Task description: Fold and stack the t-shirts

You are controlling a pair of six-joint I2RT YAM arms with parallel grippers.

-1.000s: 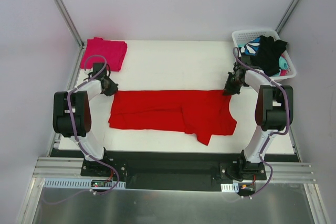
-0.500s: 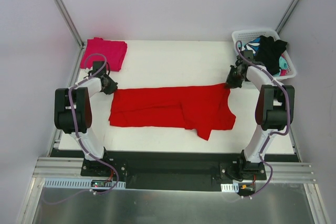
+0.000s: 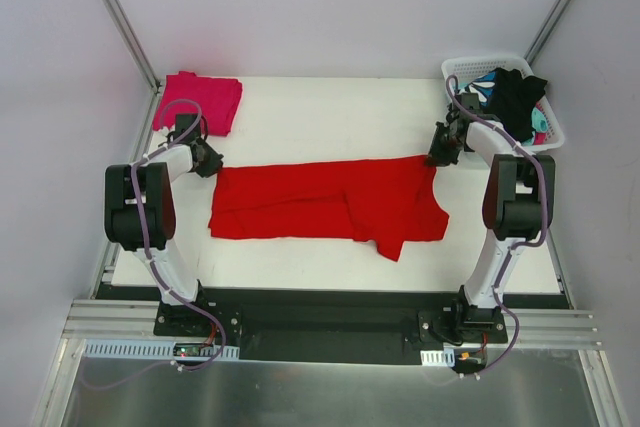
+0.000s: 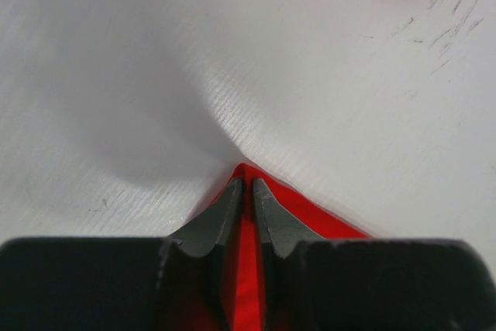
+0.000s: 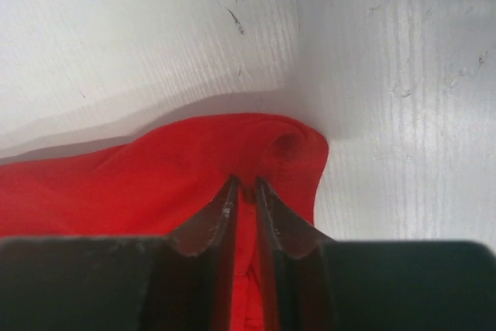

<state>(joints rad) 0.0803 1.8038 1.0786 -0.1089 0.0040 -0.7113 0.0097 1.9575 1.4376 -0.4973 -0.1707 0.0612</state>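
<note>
While both arms reached to the far edge of the red t-shirt (image 3: 330, 209), which lay spread across the middle of the worktop (image 3: 330, 112), each end effector pinched only a sliver of cloth. The left end effector (image 4: 246, 184) stood narrow on a pointed corner; the right end effector (image 5: 246, 185) stood narrow on a rolled bit of hem. Such shallow bites could slip if one arm pulled harder than the other, dropping a side and skewing the fold. Its uneven near edge might bunch underneath. A drag leftward might also nudge the pink t-shirt (image 3: 198, 102), folded at the far-left corner.
</note>
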